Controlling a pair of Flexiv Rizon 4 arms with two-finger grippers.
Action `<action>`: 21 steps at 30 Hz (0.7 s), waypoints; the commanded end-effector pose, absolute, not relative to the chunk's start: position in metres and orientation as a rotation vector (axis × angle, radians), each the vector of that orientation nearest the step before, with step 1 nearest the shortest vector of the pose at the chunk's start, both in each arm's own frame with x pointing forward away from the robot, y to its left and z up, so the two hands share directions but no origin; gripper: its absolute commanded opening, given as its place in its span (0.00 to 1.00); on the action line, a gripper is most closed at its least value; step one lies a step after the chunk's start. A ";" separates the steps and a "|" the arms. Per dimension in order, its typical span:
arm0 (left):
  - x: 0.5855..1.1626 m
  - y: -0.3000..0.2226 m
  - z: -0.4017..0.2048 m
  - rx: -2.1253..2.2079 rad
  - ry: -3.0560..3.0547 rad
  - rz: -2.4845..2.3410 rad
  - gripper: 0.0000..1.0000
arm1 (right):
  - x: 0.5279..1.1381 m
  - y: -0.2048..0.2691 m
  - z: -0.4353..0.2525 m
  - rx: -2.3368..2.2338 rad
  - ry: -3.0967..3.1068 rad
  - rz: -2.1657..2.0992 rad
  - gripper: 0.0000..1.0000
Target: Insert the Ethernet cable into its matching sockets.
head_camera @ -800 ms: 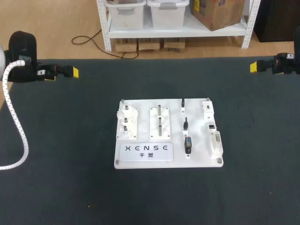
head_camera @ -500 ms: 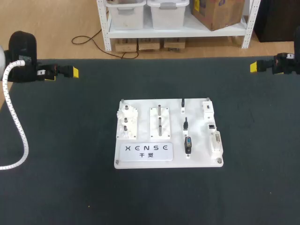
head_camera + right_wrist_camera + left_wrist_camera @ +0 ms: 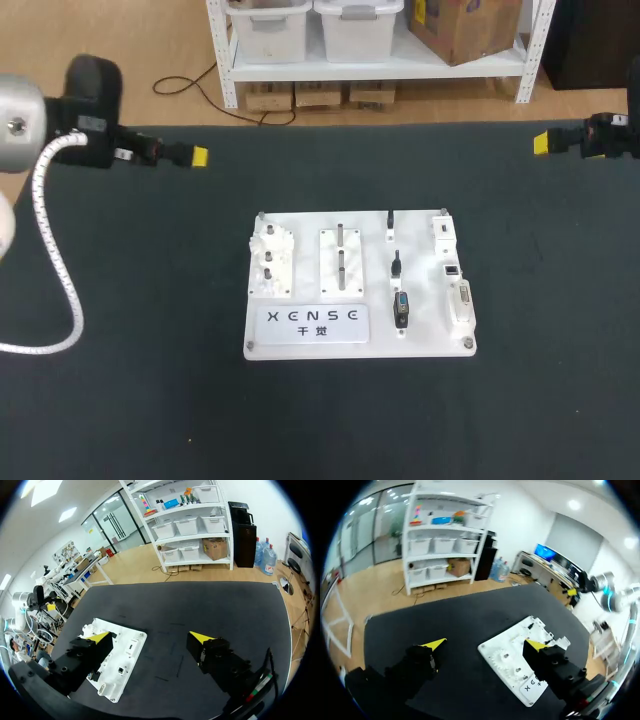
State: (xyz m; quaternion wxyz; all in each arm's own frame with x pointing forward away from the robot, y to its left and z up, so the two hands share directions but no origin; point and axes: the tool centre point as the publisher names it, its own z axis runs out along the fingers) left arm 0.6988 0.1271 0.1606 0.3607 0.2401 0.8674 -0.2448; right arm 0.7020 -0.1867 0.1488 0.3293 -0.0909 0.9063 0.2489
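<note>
A white connector board [image 3: 300, 345] lies in the middle of the dark table. A small dark-mouthed socket [image 3: 452, 270] sits near its right edge, between a white block [image 3: 441, 232] and a long white connector [image 3: 462, 303]. Short black plugs [image 3: 396, 265] stand in the column to the left of these; I cannot tell which is the Ethernet one. My left gripper [image 3: 198, 157] hovers over the far left of the table, open and empty, with the board [image 3: 512, 662] ahead of its fingers [image 3: 434, 644]. My right gripper [image 3: 541, 142] hangs open and empty at the far right, the board [image 3: 117, 667] ahead of it.
The left arm's white ribbed hose [image 3: 50, 260] loops down over the table's left side. A grey label plate [image 3: 316, 322] sits at the board's front left. Bare dark tabletop [image 3: 320, 420] surrounds the board on all sides.
My left arm has swung to the right, carrying its gripper further in over the table. The right arm and the board have not moved.
</note>
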 end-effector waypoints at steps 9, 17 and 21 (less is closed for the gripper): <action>0.674 0.053 0.138 1.331 1.541 -0.918 1.00 | 0.701 -0.186 0.149 -0.237 2.372 0.648 1.00; 0.641 0.019 0.133 1.455 1.431 -0.871 1.00 | 0.701 -0.186 0.149 -0.237 2.372 0.648 1.00; 0.630 0.008 0.130 1.504 1.404 -0.854 1.00 | 0.701 -0.186 0.149 -0.237 2.372 0.648 1.00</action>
